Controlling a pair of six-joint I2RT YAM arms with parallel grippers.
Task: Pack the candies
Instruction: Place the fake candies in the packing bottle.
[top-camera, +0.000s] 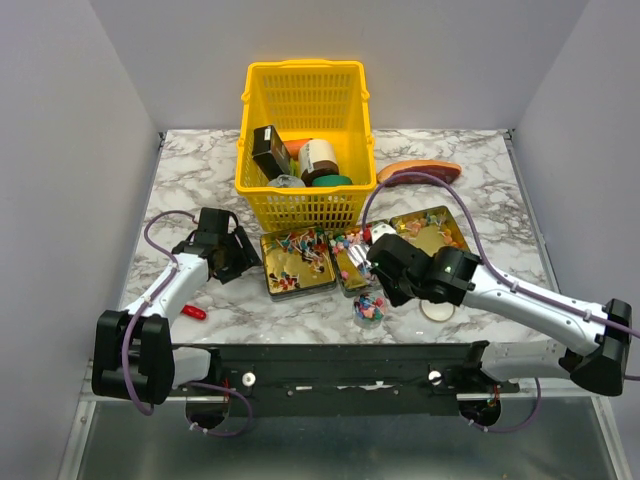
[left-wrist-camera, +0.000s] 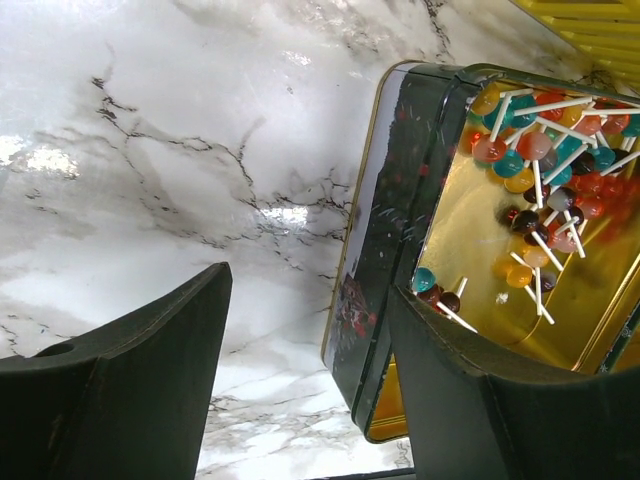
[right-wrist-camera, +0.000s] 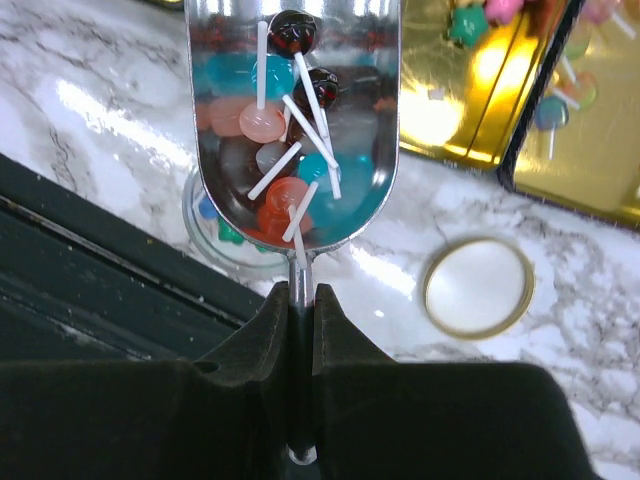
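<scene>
Marbled white tabletop (top-camera: 200, 180) carries a yellow basket (top-camera: 300, 195) of groceries at the back and, just in front of it, open gold-lined tins heaped with candies, laid out within both arms' reach. On the left tin (left-wrist-camera: 385, 230) the lollipops (left-wrist-camera: 545, 150) lie bunched at the far end, white sticks crossing. The left gripper (left-wrist-camera: 310, 285) hangs low at this tin's outer side with its fingers well apart and nothing between them but bare marble; one finger stands close against the tin's dark wall, probably placed to steady it, though I cannot tell whether it touches. The right gripper (right-wrist-camera: 298, 300) is clamped on the thin handle of a metal scoop (right-wrist-camera: 290, 130), held roughly level so its load of small lollipops (right-wrist-camera: 265, 120) stays in the bowl. The scoop hovers over the middle tin, behind a small clear jar (right-wrist-camera: 215, 235) that already holds a few sweets, and the jar's round lid (right-wrist-camera: 478, 287) lies off to the side, leaving the mouth open. My reading is that the tip into the jar comes next; the narrow mouth and long sticks make spills likely
</scene>
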